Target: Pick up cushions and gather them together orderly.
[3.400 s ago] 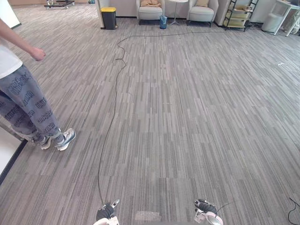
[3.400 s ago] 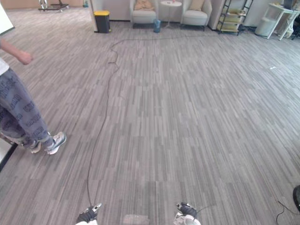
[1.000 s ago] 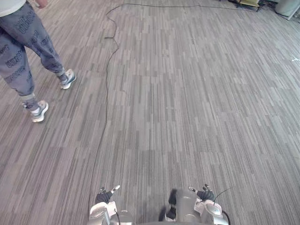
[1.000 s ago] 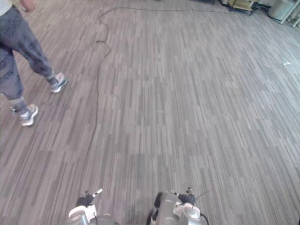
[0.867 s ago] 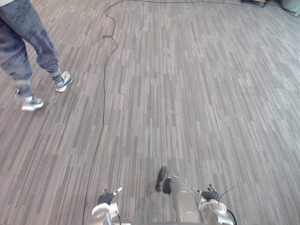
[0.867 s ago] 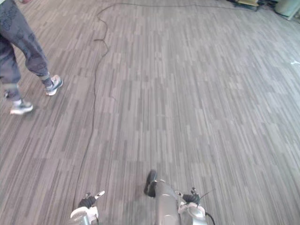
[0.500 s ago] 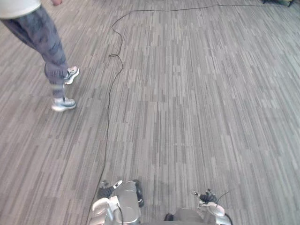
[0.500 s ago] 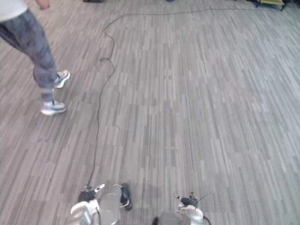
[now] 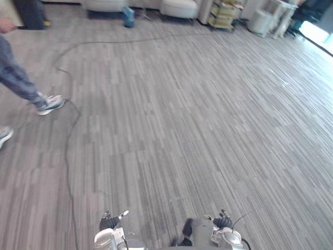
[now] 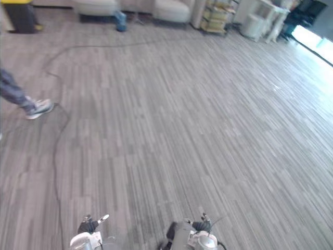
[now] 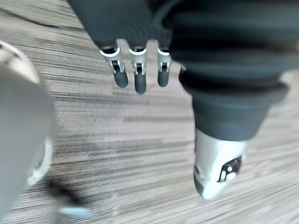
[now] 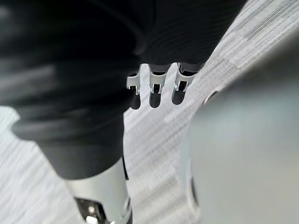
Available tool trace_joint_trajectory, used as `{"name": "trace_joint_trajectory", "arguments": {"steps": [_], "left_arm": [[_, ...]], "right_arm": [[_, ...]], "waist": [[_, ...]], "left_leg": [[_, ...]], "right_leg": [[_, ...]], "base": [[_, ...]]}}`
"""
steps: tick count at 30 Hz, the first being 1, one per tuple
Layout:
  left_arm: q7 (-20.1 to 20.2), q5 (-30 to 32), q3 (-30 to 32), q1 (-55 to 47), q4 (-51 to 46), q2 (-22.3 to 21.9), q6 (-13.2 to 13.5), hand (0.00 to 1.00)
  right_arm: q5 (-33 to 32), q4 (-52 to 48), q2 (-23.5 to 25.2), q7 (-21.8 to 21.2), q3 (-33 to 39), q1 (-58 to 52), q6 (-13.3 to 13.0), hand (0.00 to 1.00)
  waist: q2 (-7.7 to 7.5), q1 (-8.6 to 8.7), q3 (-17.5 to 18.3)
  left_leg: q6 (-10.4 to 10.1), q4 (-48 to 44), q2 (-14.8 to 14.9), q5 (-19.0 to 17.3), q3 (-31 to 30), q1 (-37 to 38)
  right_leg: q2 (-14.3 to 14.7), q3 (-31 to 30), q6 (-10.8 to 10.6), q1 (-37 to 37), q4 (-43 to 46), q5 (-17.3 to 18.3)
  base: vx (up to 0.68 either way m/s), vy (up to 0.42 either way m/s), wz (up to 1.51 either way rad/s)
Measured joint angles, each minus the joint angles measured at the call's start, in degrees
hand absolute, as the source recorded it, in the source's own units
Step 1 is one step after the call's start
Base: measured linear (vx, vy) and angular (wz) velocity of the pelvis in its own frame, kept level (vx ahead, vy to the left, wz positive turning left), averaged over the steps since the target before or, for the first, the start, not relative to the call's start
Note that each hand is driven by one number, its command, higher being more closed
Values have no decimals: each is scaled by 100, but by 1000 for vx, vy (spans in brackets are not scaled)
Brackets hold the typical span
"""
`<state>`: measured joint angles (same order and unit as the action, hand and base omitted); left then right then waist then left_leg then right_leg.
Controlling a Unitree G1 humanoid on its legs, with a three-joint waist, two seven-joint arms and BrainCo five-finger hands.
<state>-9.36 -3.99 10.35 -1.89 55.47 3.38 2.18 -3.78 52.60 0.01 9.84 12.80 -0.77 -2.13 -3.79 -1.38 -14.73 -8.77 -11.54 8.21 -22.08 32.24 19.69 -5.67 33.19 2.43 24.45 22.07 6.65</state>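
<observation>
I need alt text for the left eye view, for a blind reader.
The robot's left hand and right hand hang empty at the bottom edge over grey striped carpet. A person's shoe shows at the left; pale armchairs stand far behind.

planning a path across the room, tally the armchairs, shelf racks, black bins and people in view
armchairs: 2
shelf rack: 1
black bin: 1
person: 1
total: 5
</observation>
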Motion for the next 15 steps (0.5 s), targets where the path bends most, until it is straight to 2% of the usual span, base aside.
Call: {"name": "trace_joint_trajectory", "arguments": {"steps": [1, 2, 3, 4, 5, 6, 7, 8, 9, 11, 12, 13, 15], "left_arm": [[72, 108, -55, -17, 45, 27, -9, 0], [85, 188, -10, -22, 80, -24, -15, 0], [95, 252, -16, 33, 124, -93, -19, 0], [119, 316, 11, 121, 98, -122, -14, 0], [122, 349, 151, 152, -57, -206, -11, 0], [123, 348, 268, 147, -158, -251, -9, 0], [125, 348, 310, 144, -192, -267, -9, 0], [171, 348, 431, 101, -259, -327, -13, 0], [198, 343, 427, -9, -447, -342, 2, 0], [196, 299, 434, -75, -702, -301, 65, 0], [196, 270, 439, -129, -799, -302, 96, 0], [196, 227, 479, -149, -863, -323, 117, 0], [183, 93, 617, -208, -1006, -421, 210, 0]], "right_arm": [[59, 31, -52, -24, 25, 5, 21, 0], [43, -31, -30, -49, 177, -35, 22, 0], [56, -65, -83, -61, 286, 24, 18, 0], [144, -210, -107, -83, 415, 8, 29, 0], [160, -267, -31, -87, 450, 15, 62, 0], [165, -288, -9, -67, 411, 21, 75, 0], [157, -283, -19, -64, 362, 23, 89, 0], [151, -231, -26, -46, 179, 30, 133, 0], [139, -216, 20, -29, -18, 18, 163, 0], [126, -198, 79, -24, -219, -13, 177, 0], [126, -204, 144, -25, -273, -5, 189, 0], [125, -214, 161, -25, -299, 18, 198, 0], [116, -211, 175, -20, -454, 13, 221, 0]], "waist": [[-15, 12, -4], [50, 100, -4], [289, 106, -18], [462, 123, -35], [569, 126, -89], [675, 110, -127], [683, 92, -148], [617, 55, -193], [461, 17, -245], [357, -101, -226], [348, -177, -222], [339, -205, -218], [353, -347, -203]], "left_leg": [[-42, 133, -139, 13, -68, 400], [-81, -77, -112, 29, -253, 735], [-270, -367, 121, 137, -313, 764], [-355, -1558, 480, 688, -664, 339], [112, -3024, 757, 1849, -1132, -296], [156, -4205, 1023, 2061, -1371, -803], [138, -4740, 1115, 2026, -1413, -1011], [125, -5785, 1213, 1738, -1532, -1570], [342, -6099, 1172, 1402, -1583, -2092], [497, -5857, 1089, 1104, -1584, -2866], [623, -5316, 999, 948, -1646, -3420], [664, -4926, 903, 879, -1716, -3649], [501, -2649, 272, 925, -2260, -4131]], "right_leg": [[281, 90, 440, 34, -574, -359], [383, -77, 1472, -26, -361, -965], [494, -44, 1485, -23, -1, -675], [593, -70, 1450, -79, 380, -184], [806, -224, 1380, -327, 410, 110], [1025, -424, 1373, -611, 328, 215], [1115, -535, 1379, -775, 305, 299], [1310, -895, 1388, -1412, 92, 481], [1381, -1282, 1314, -2089, -280, 578], [1418, -1765, 1152, -2732, -764, 671], [1430, -2105, 1054, -3099, -1022, 725], [1431, -2268, 1018, -3250, -1133, 747], [1311, -2944, 863, -3752, -1326, 973]], "base": [[926, 1, -32], [797, -33, -44], [808, -51, -35], [766, -64, -51], [902, -60, -68], [747, -40, -74], [746, -25, -99], [742, -24, -112], [844, -17, -125], [617, 30, -112], [424, 71, -105], [536, 126, -116], [597, 208, -125]]}}
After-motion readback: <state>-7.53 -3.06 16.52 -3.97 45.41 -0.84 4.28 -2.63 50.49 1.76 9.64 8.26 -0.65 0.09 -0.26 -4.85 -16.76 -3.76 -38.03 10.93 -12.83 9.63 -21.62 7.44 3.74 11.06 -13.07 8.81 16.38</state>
